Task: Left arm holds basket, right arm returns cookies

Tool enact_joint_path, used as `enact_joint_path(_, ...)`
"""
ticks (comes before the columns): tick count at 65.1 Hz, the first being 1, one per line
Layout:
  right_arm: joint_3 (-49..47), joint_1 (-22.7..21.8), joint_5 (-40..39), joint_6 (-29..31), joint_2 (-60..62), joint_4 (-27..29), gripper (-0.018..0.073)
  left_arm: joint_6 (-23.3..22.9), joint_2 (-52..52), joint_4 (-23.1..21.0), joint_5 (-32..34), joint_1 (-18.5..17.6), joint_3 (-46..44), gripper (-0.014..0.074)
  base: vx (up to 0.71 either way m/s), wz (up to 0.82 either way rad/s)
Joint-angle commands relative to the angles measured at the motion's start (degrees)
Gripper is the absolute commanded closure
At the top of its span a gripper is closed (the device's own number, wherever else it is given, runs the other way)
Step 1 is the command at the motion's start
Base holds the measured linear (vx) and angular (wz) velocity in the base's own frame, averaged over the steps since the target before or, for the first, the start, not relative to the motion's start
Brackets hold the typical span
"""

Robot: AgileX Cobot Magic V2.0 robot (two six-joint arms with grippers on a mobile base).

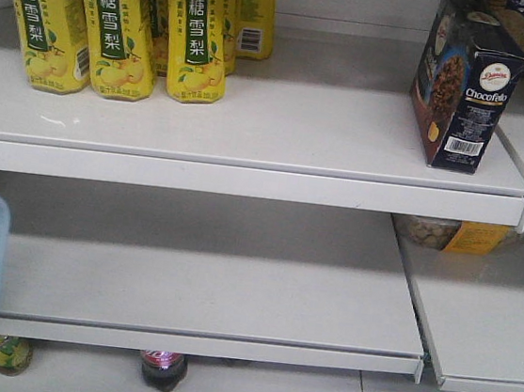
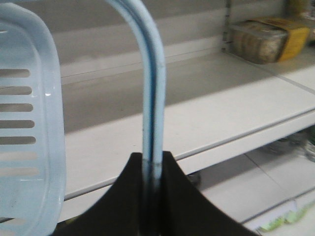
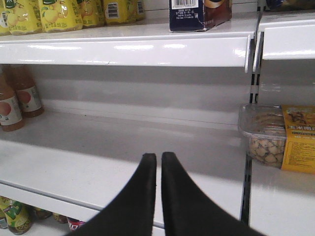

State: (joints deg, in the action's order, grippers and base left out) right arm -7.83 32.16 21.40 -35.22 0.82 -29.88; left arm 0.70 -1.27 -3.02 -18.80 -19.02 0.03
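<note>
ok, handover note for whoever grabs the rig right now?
Left gripper: shut on the basket handle, basket hanging beside it at lower-shelf height.
Right gripper: shut, empty, in front of the lower shelf.
Cookies: standing upright on the top shelf, right end, apart from the yellow cartons.
Done: cookies are shelved.
Left: nothing visible except keeping hold of the basket.

Front cam faces shelves [image 1: 249, 147] close; wrist cams look along jaws, sharing lower shelf [image 3: 98, 162].

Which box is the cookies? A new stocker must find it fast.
On the white upper shelf, look at its right end. The dark navy rectangular Chocofello cookie box stands upright there, alone. Unlike the yellow drink cartons at the left, it shows chocolate cookies and a white barcode.
</note>
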Motion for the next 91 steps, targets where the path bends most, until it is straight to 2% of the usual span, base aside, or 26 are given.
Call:
enact_joint_path(1,-1.46,-0.16,-4.01,0.33,-0.52,-1.16,0.0568,-1.30,1.86,1.57,8.56,5.92,0.27,0.0599,0.00,0.00)
enact_joint_path(13,-1.46,-0.16,-4.01,0.33,-0.52,-1.22,0.0568,-2.30,2.78,3.02,9.28,12.10,0.25,0.0599,0.00,0.00)
enact_joint_path(22,-1.46,-0.16,-4.01,0.33,-0.52,-1.22,0.0568,-5.08,2.78,3.02,10.93,16.49,0.25,0.0599,0.00,0.00)
enact_joint_path(34,-1.46,-0.16,-4.01,0.33,-0.52,-1.22,0.0568,-4.89,2.78,3.02,12.62,21.41,0.25,0.0599,0.00,0.00)
enact_joint_path(91,-1.46,-0.16,-4.01,0.33,-0.52,-1.29,0.0568,-4.89,2.73,3.02,12.50,21.32,0.19,0.0599,0.00,0.00)
